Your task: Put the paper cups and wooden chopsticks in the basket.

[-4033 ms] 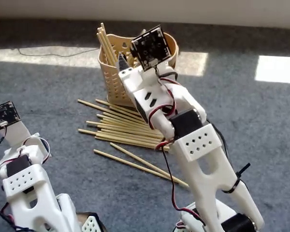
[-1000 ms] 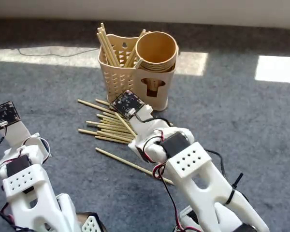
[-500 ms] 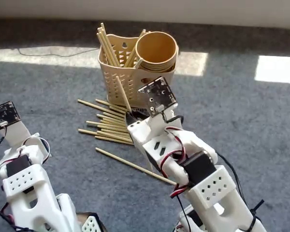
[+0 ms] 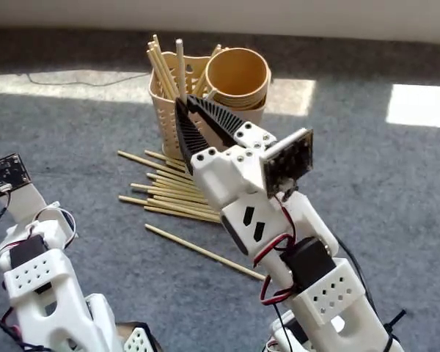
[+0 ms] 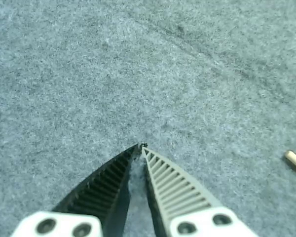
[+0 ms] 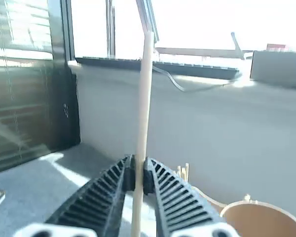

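A: What have the fingers of the right gripper (image 6: 138,173) got?
B: They're clamped on one chopstick (image 6: 145,89), held upright with its long axis vertical, right by the rim of the basket (image 4: 169,117).
A: Room to drop it in?
B: Likely. The paper cups (image 4: 237,73) fill one side and the standing sticks (image 4: 161,62) the other. The left gripper (image 5: 140,148) is closed on nothing and well away, and the loose chopsticks (image 4: 169,196) lie on the carpet (image 4: 381,183).

High overview — two wrist close-ups
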Controlling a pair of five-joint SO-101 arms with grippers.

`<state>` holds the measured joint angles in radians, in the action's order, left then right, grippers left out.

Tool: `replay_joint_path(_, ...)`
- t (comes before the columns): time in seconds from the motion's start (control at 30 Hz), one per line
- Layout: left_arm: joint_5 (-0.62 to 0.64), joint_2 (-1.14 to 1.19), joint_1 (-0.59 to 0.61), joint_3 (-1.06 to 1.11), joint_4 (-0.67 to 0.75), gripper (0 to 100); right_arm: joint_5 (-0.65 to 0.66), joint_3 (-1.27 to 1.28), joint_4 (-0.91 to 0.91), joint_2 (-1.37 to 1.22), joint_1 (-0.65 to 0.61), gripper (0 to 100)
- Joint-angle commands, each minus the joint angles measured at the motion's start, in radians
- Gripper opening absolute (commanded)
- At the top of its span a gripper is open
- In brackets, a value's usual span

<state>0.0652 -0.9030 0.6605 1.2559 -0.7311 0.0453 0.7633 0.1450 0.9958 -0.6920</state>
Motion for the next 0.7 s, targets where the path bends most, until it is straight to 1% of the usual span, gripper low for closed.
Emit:
replay_joint_path(0.0,-0.009,-0.019,0.008,-0.004,0.018,0,-0.003,-0.007,-0.211,-0.021,0.015,0.5)
replay_joint_path(0.23,-0.009,-0.019,0.008,-0.004,0.018,0,-0.002,-0.068,-0.443,-0.226,0.016,0.5)
replay_joint_path(0.4,-0.009,-0.019,0.008,-0.004,0.018,0,-0.002,-0.182,-0.55,-0.397,0.082,0.5)
replay_joint_path(0.5,-0.009,-0.019,0.008,-0.004,0.018,0,-0.002,-0.254,-0.572,-0.476,0.117,0.5)
replay_joint_path(0.67,-0.009,-0.019,0.008,-0.004,0.018,0,-0.002,-0.329,-0.576,-0.565,0.122,0.5)
